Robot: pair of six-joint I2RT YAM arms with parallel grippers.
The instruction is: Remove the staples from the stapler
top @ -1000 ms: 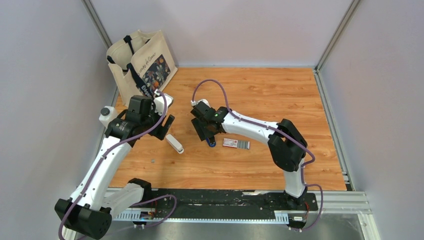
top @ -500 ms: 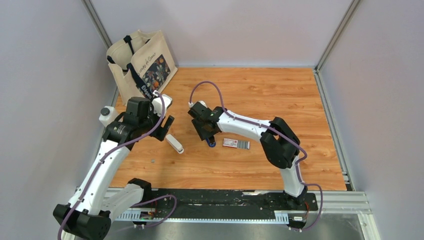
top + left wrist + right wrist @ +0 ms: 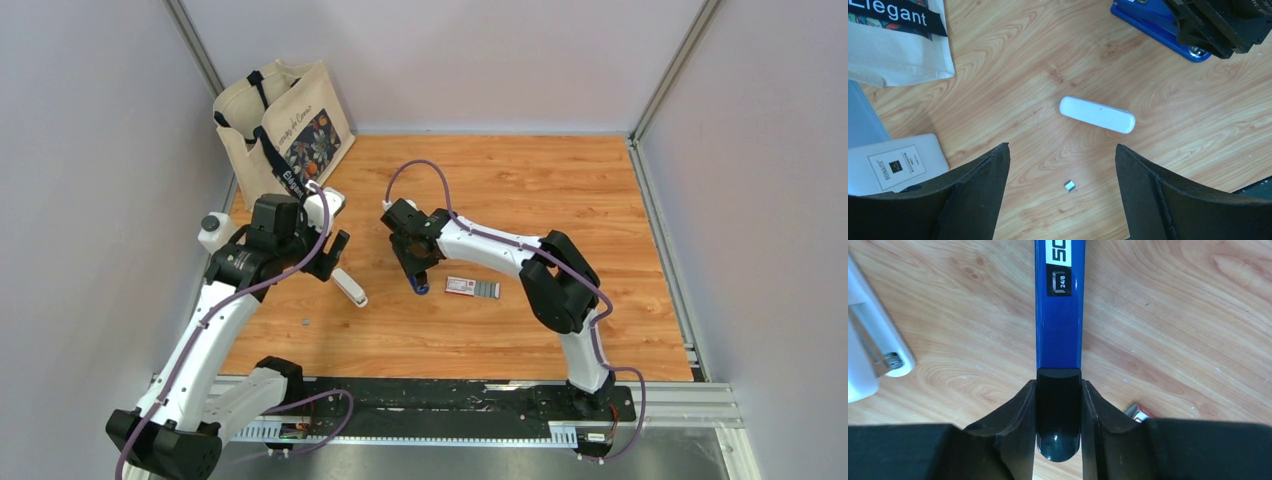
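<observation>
The blue stapler (image 3: 1058,305) lies flat on the wooden table, and its dark end (image 3: 1058,410) sits between my right fingers. My right gripper (image 3: 1058,390) is shut on that dark end. In the top view the right gripper (image 3: 418,268) covers most of the stapler (image 3: 423,286), just left of the red-and-white box (image 3: 471,287). My left gripper (image 3: 1063,148) is open and empty above the table. Below it lie a white bar-shaped piece (image 3: 1097,114) and a tiny metal bit (image 3: 1070,186). The stapler (image 3: 1160,30) also shows at the upper right of the left wrist view.
A cream tote bag (image 3: 280,125) stands at the back left. A white labelled bottle stands near the left wall. The white bar (image 3: 349,287) lies between the two grippers, with the tiny metal bit (image 3: 305,322) in front of it.
The right arm's elbow has shifted a little to the left and its wrist has turned slightly over the stapler. The left arm has barely moved.
</observation>
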